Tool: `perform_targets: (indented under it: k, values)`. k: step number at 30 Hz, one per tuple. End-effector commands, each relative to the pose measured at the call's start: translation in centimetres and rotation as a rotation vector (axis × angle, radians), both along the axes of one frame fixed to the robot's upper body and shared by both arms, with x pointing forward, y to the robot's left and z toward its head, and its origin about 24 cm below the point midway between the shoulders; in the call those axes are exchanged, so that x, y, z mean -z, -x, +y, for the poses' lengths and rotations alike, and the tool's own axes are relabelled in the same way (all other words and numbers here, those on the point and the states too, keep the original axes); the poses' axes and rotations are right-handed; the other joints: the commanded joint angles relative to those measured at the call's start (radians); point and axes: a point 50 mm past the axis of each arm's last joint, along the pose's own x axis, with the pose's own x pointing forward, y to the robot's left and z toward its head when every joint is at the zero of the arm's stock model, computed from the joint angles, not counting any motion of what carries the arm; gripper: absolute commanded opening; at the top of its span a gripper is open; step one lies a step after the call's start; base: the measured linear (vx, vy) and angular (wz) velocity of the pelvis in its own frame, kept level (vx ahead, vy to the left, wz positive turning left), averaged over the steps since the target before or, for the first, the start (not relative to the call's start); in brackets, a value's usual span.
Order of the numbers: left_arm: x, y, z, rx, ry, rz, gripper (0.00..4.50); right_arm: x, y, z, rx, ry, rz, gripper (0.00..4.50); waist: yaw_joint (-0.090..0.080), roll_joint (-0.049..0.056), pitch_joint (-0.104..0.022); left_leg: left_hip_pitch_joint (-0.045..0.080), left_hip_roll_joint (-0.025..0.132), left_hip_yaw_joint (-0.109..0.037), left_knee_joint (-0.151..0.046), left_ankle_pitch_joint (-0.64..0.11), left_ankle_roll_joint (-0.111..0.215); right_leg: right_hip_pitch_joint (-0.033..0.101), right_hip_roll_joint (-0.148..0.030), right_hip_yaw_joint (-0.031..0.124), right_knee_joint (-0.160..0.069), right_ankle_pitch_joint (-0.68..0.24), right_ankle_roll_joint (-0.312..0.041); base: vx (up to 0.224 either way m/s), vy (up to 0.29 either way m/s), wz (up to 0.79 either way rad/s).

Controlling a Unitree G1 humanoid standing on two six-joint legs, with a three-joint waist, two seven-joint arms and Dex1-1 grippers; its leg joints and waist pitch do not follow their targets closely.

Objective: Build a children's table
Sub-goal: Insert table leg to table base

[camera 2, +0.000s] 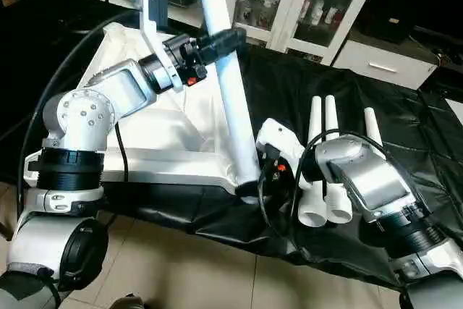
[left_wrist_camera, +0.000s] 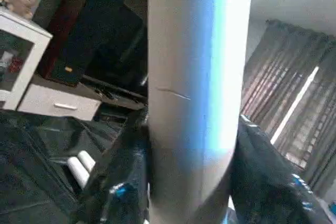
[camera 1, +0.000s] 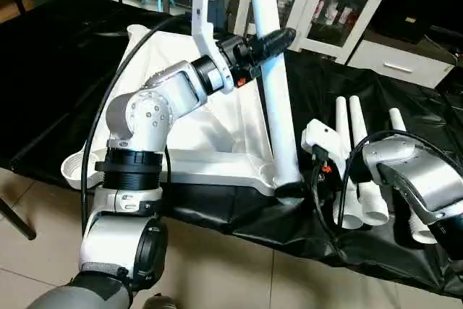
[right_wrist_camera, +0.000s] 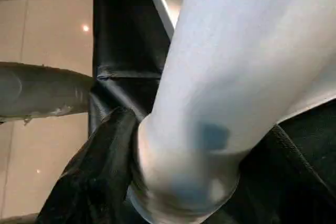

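While the white table top [camera 1: 217, 135] lies upside down on my black-covered desk [camera 1: 405, 135], one white leg [camera 1: 273, 70] stands up out of the round socket at its near corner, leaning slightly away from me toward the cabinet [camera 1: 325, 5] behind. My left claw [camera 1: 278, 40] reaches in from the side and sits high on this leg, its black fingers [left_wrist_camera: 123, 182] pressed against either side of the tube, so I hold the leg there. My right claw [camera 2: 262, 179] is down low at the foot of the same leg, right where the tube meets the corner socket; from the wrist I see its dark fingers [right_wrist_camera: 100, 177] wrapping the thick base of the tube on both sides, so it grips the leg too. The near corner of the top hangs right at the front edge of the desk, above the tiled floor [camera 1: 239, 273]. Three more white legs [camera 2: 325, 171] lie side by side on the black cover just beside my right forearm, their open round ends pointing toward me and their thin ends pointing away. Two lie close together, the third with a clear gap from them, and all lie apart from the top.
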Motion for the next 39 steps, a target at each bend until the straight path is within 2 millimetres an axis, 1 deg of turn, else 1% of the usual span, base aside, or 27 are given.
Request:
perform_targets:
  k: [1, 2, 3, 6, 7, 8, 9, 11, 12, 14, 16, 17, 18, 19, 20, 22, 23, 25, 27, 28, 29, 32, 33, 35, 37, 38, 39]
  values:
    - [-0.7, -0.2, 0.1, -0.032, 0.009, -0.012, 1.67, -1.6, -0.8, -0.2, 0.021, -0.022, -0.093, 2.53, -0.003, 0.015, -0.076, 0.011, 0.035, -0.008, -0.058, -0.026, 0.003, 0.067, -0.069, 0.048, -0.053, 0.051, -0.231, 0.000, 0.000, 0.00]
    - [-0.9, -0.3, 0.2, -0.037, 0.021, -0.020, 1.64, -1.6, -1.2, -0.2, 0.053, -0.036, -0.109, 3.09, -0.005, 0.017, -0.076, 0.011, 0.035, -0.008, -0.059, -0.029, 0.002, 0.066, -0.069, 0.047, -0.053, 0.044, -0.231, 0.000, 0.000, 0.00]
    - [-0.9, -0.3, 0.3, -0.039, 0.023, -0.021, 1.64, -1.6, -1.3, -0.1, 0.063, -0.042, -0.110, 3.09, -0.005, 0.016, -0.075, 0.011, 0.035, -0.009, -0.059, -0.036, -0.002, 0.067, -0.069, 0.047, -0.054, 0.035, -0.228, 0.000, 0.000, 0.00]
    - [-0.8, -0.4, 0.4, -0.046, 0.020, -0.022, 1.62, -1.7, -1.6, -0.1, 0.084, -0.052, -0.130, 3.49, -0.008, 0.017, -0.075, 0.013, 0.034, -0.009, -0.060, -0.044, -0.011, 0.066, -0.067, 0.047, -0.054, 0.022, -0.219, 0.000, 0.000, 0.00]
    - [-0.7, -0.5, 0.5, -0.050, 0.014, -0.023, 1.62, -1.9, -1.8, -0.1, 0.100, -0.075, -0.143, 3.49, -0.009, 0.019, -0.075, 0.012, 0.034, -0.008, -0.060, -0.046, -0.010, 0.066, -0.066, 0.047, -0.055, 0.021, -0.218, 0.000, 0.000, 0.00]
    - [-0.7, -0.5, 0.5, -0.050, 0.014, -0.024, 1.62, -1.9, -1.8, -0.1, 0.100, -0.076, -0.144, 3.57, -0.009, 0.019, -0.076, 0.012, 0.034, -0.008, -0.060, -0.042, -0.011, 0.065, -0.066, 0.047, -0.054, 0.028, -0.217, 0.000, 0.000, 0.00]
    - [-0.6, -0.6, 0.7, -0.058, 0.009, -0.026, 1.62, -2.5, -2.1, 0.0, 0.126, -0.131, -0.158, 3.64, -0.009, 0.022, -0.076, 0.013, 0.034, -0.008, -0.060, -0.039, -0.009, 0.065, -0.066, 0.047, -0.053, 0.037, -0.219, 0.000, 0.000, 0.00]
    - [-0.6, -0.7, 0.8, -0.062, 0.007, -0.028, 1.62, -2.8, -2.2, 0.0, 0.137, -0.161, -0.162, 3.80, -0.009, 0.020, -0.078, 0.013, 0.033, -0.008, -0.059, -0.030, -0.006, 0.066, -0.066, 0.047, -0.051, 0.056, -0.226, 0.000, 0.000, 0.00]
    - [-0.8, -0.8, 1.0, -0.066, 0.002, -0.037, 1.62, -3.9, -2.3, -0.1, 0.144, -0.276, -0.147, 3.91, -0.010, 0.017, -0.077, 0.013, 0.033, -0.007, -0.060, -0.035, 0.001, 0.066, -0.064, 0.047, -0.052, 0.057, -0.229, 0.000, 0.000, 0.00]
    - [-1.0, -0.8, 1.2, -0.061, -0.003, -0.049, 1.62, -4.8, -2.2, -0.5, 0.142, -0.353, -0.127, 4.07, -0.008, 0.019, -0.077, 0.013, 0.034, -0.007, -0.059, -0.036, 0.009, 0.065, -0.065, 0.046, -0.050, 0.054, -0.233, 0.000, 0.000, 0.00]
    - [-1.4, -0.6, 1.3, -0.031, -0.012, -0.075, 1.62, -6.1, -2.1, -1.6, 0.143, -0.476, -0.084, 4.26, -0.008, 0.020, -0.077, 0.013, 0.035, -0.007, -0.059, -0.034, 0.016, 0.066, -0.065, 0.046, -0.050, 0.058, -0.241, 0.000, 0.000, 0.00]
    - [-1.4, -0.6, 1.3, -0.028, -0.012, -0.076, 1.62, -6.2, -2.1, -1.7, 0.143, -0.482, -0.082, 4.36, -0.006, 0.016, -0.077, 0.014, 0.035, -0.007, -0.058, -0.031, 0.021, 0.067, -0.066, 0.046, -0.049, 0.054, -0.245, 0.000, 0.000, 0.00]
    - [-1.5, -0.5, 1.3, -0.009, -0.012, -0.086, 1.62, -6.5, -2.0, -2.2, 0.145, -0.517, -0.062, 4.36, -0.008, 0.013, -0.077, 0.014, 0.034, -0.006, -0.058, -0.028, 0.023, 0.066, -0.065, 0.046, -0.050, 0.053, -0.246, 0.000, 0.000, 0.00]
    - [-1.7, -0.1, 1.1, 0.027, -0.014, -0.109, 1.62, -6.7, -1.8, -2.8, 0.138, -0.542, -0.033, 4.48, -0.005, 0.014, -0.077, 0.015, 0.034, -0.004, -0.057, -0.022, 0.028, 0.066, -0.065, 0.046, -0.050, 0.050, -0.249, 0.000, 0.000, 0.00]
    - [-1.9, 0.1, 0.9, 0.043, -0.013, -0.120, 1.62, -6.7, -1.8, -3.0, 0.137, -0.543, -0.021, 4.49, -0.004, 0.012, -0.076, 0.013, 0.034, -0.004, -0.056, -0.012, 0.031, 0.065, -0.066, 0.046, -0.050, 0.053, -0.250, 0.000, 0.000, 0.00]
    - [-2.1, 0.3, 0.7, 0.063, -0.011, -0.135, 1.62, -6.6, -1.7, -3.3, 0.139, -0.544, -0.002, 4.50, -0.003, 0.011, -0.075, 0.011, 0.033, -0.004, -0.056, -0.010, 0.027, 0.066, -0.067, 0.046, -0.051, 0.038, -0.248, 0.000, 0.000, 0.00]
    - [-2.3, 0.4, 0.6, 0.071, -0.003, -0.142, 1.62, -6.5, -1.6, -3.4, 0.139, -0.545, 0.004, 4.50, -0.004, 0.007, -0.076, 0.010, 0.035, -0.004, -0.056, -0.015, 0.025, 0.066, -0.070, 0.046, -0.052, 0.024, -0.246, 0.000, 0.000, 0.00]
    - [-2.5, 0.4, 0.5, 0.076, 0.002, -0.146, 1.62, -6.4, -1.5, -3.4, 0.139, -0.546, 0.007, 4.50, -0.003, 0.009, -0.076, 0.010, 0.034, -0.004, -0.056, -0.017, 0.017, 0.066, -0.070, 0.046, -0.054, 0.005, -0.240, 0.000, 0.000, 0.00]
    - [-3.3, 0.6, 0.4, 0.112, 0.024, -0.168, 1.62, -6.4, -1.4, -3.7, 0.164, -0.560, 0.016, 4.50, -0.004, 0.014, -0.076, 0.011, 0.034, -0.005, -0.056, -0.024, 0.008, 0.065, -0.069, 0.045, -0.055, -0.006, -0.234, 0.000, 0.000, 0.00]
    - [-3.4, 0.7, 0.4, 0.119, 0.023, -0.172, 1.62, -6.4, -1.4, -3.7, 0.165, -0.559, 0.019, 4.50, -0.004, 0.014, -0.077, 0.011, 0.034, -0.005, -0.056, -0.025, 0.007, 0.065, -0.069, 0.045, -0.054, -0.004, -0.234, 0.000, 0.000, 0.00]
    - [-3.6, 0.8, 0.4, 0.138, 0.022, -0.181, 1.62, -6.3, -1.3, -3.8, 0.166, -0.560, 0.029, 4.50, -0.004, 0.018, -0.076, 0.011, 0.034, -0.005, -0.057, -0.028, 0.004, 0.065, -0.068, 0.045, -0.055, 0.000, -0.233, 0.000, 0.000, 0.00]
    - [-3.7, 0.9, 0.3, 0.163, 0.018, -0.185, 1.62, -6.1, -1.1, -3.8, 0.160, -0.552, 0.044, 4.50, -0.006, 0.016, -0.077, 0.010, 0.032, -0.005, -0.056, -0.028, 0.002, 0.065, -0.066, 0.045, -0.054, 0.006, -0.232, 0.000, 0.000, 0.00]
    - [-3.7, 1.1, 0.1, 0.196, 0.006, -0.193, 1.62, -5.8, -0.9, -3.7, 0.145, -0.537, 0.062, 4.50, -0.007, 0.020, -0.077, 0.011, 0.032, -0.005, -0.056, -0.028, 0.001, 0.065, -0.065, 0.045, -0.055, 0.010, -0.232, 0.000, 0.000, 0.00]
    - [-3.8, 1.4, -0.1, 0.240, -0.006, -0.197, 1.62, -5.5, -0.8, -3.5, 0.127, -0.514, 0.074, 4.50, -0.005, 0.024, -0.077, 0.011, 0.032, -0.006, -0.057, -0.031, -0.003, 0.065, -0.065, 0.044, -0.054, 0.017, -0.235, 0.000, 0.000, 0.00]
    - [-3.8, 1.6, -0.4, 0.277, -0.022, -0.203, 1.62, -5.2, -0.6, -3.2, 0.102, -0.483, 0.076, 4.50, -0.006, 0.022, -0.077, 0.010, 0.032, -0.006, -0.057, -0.035, -0.006, 0.066, -0.065, 0.044, -0.054, 0.015, -0.235, 0.000, 0.000, 0.00]
    - [-3.7, 1.8, -0.5, 0.294, -0.031, -0.206, 1.62, -5.1, -0.5, -3.0, 0.086, -0.470, 0.080, 4.50, -0.006, 0.025, -0.076, 0.011, 0.033, -0.006, -0.058, -0.040, -0.007, 0.067, -0.065, 0.044, -0.055, 0.010, -0.234, 0.000, 0.000, 0.00]
    - [-3.7, 1.8, -0.5, 0.294, -0.031, -0.206, 1.62, -5.1, -0.5, -3.0, 0.086, -0.470, 0.080, 4.50, -0.006, 0.025, -0.077, 0.011, 0.033, -0.006, -0.057, -0.041, -0.006, 0.067, -0.066, 0.045, -0.055, 0.010, -0.234, 0.000, 0.000, 0.00]
